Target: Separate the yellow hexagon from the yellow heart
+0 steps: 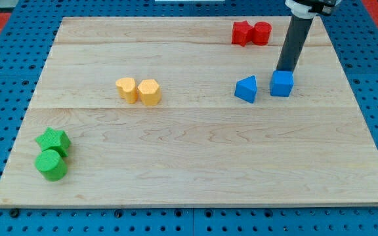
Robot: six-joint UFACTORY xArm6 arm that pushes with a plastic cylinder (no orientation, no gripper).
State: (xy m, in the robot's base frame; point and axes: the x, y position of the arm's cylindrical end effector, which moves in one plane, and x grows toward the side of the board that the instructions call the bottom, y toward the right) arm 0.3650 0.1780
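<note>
The yellow hexagon (149,92) and the yellow heart (126,89) lie side by side, touching, left of the board's middle; the heart is on the left. My tip (284,70) is far to their right, just behind the blue cube (281,84), touching or almost touching its top edge. The dark rod rises from there to the view's top right.
A blue triangular block (246,88) lies just left of the blue cube. Two red blocks (251,33) sit together near the board's top edge. A green star (52,139) and a green cylinder (50,164) sit at the bottom left. The wooden board (195,164) rests on a blue pegboard.
</note>
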